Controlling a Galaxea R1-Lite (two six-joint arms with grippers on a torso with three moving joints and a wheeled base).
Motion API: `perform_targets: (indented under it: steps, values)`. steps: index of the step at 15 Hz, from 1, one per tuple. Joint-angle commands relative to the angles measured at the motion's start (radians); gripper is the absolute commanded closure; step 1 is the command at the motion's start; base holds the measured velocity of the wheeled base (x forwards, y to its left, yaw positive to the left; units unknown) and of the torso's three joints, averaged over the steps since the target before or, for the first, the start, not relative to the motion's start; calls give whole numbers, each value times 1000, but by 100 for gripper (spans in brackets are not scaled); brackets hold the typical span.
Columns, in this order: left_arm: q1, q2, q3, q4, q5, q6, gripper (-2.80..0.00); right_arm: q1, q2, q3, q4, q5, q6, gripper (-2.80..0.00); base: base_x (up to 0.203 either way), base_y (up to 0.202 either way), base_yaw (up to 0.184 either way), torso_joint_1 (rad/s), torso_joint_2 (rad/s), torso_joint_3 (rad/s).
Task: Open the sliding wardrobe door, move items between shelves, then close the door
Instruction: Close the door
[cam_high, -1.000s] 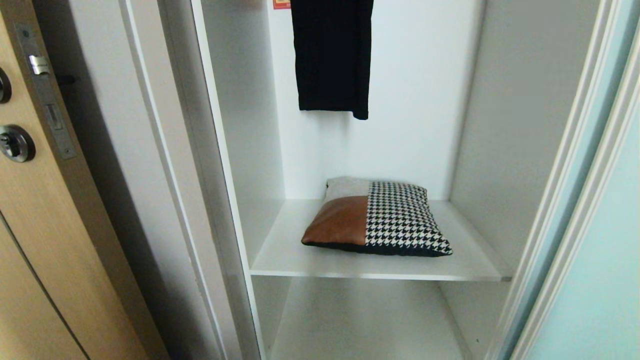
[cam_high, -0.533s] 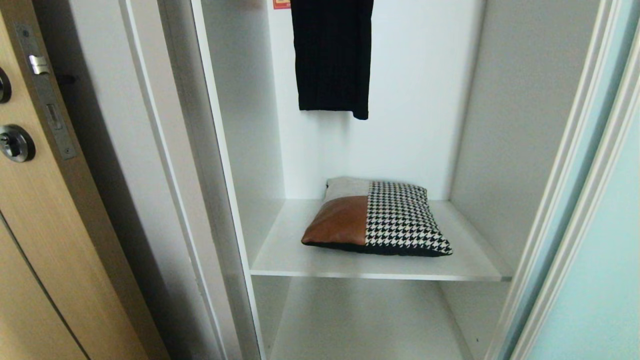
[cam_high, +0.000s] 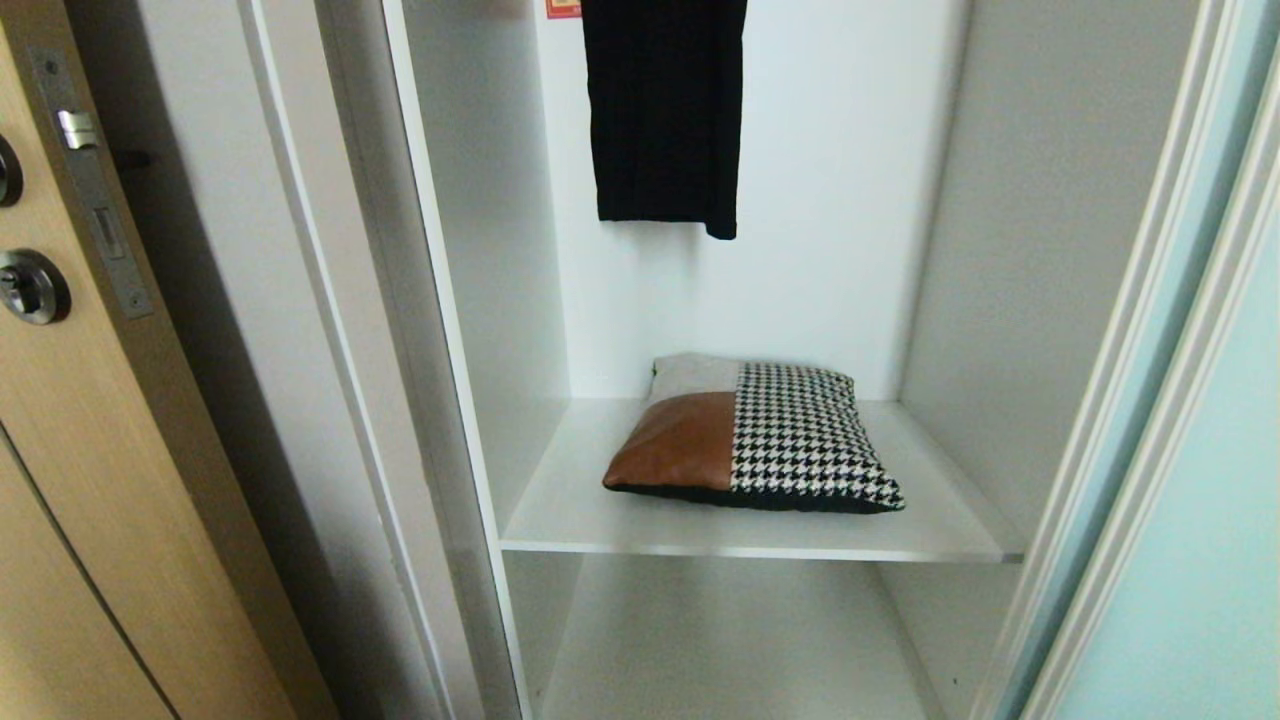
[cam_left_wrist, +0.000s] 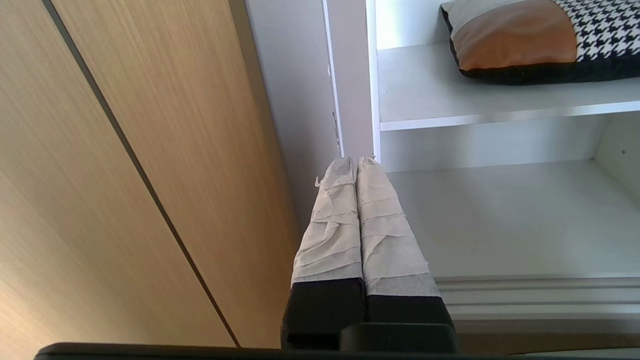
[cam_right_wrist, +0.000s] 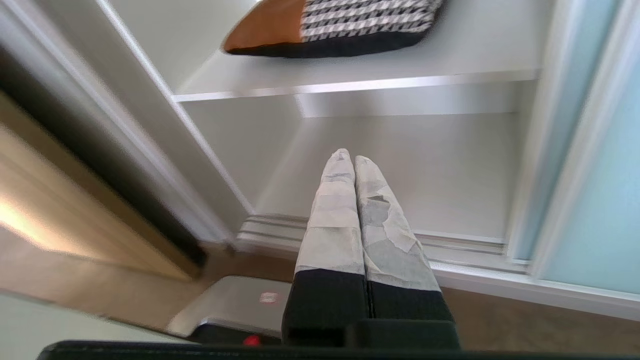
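Observation:
The frosted aqua sliding wardrobe door (cam_high: 1190, 560) stands slid to the right, leaving the compartment open. A cushion with rust-brown, houndstooth and black parts lies on the upper white shelf (cam_high: 600, 520); a lower shelf (cam_high: 720, 640) sits beneath it. In the left wrist view my left gripper (cam_left_wrist: 354, 161) is shut and empty, low in front of the wardrobe's left post, with the cushion (cam_left_wrist: 515, 40) above it. My right gripper (cam_right_wrist: 348, 159) is likewise shut and empty, level with the lower shelf (cam_right_wrist: 440, 170) and below the cushion (cam_right_wrist: 340, 25). Neither arm shows in the head view.
A long black garment (cam_high: 665, 110) hangs at the back above the cushion. A tan wooden door (cam_high: 90, 480) with a lock plate stands at the left, close to the wardrobe post (cam_high: 390, 380). The door track (cam_right_wrist: 465, 245) runs along the floor; my base (cam_right_wrist: 235, 305) shows below.

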Motion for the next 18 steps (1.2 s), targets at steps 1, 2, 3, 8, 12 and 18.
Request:
perform_targets:
  steps: [1, 2, 3, 8, 12, 18]
  values:
    - [0, 1, 0, 2, 0, 1, 0, 6, 5, 11, 1, -16, -21, 0, 0, 0, 0, 0, 0, 0]
    - [0, 1, 0, 2, 0, 1, 0, 10, 5, 28, 1, -29, -58, 0, 0, 0, 0, 0, 0, 0]
    - [0, 1, 0, 2, 0, 1, 0, 11, 4, 37, -2, -40, -86, 0, 0, 0, 0, 0, 0, 0]
    - [0, 1, 0, 2, 0, 1, 0, -63, 1, 120, -88, -37, -197, 0, 0, 0, 0, 0, 0, 0]
    - [0, 1, 0, 2, 0, 1, 0, -148, -155, 184, -180, 41, -273, 0, 0, 0, 0, 0, 0, 0]
    - [0, 1, 0, 2, 0, 1, 0, -155, -275, 207, -240, 14, -292, 0, 0, 0, 0, 0, 0, 0]
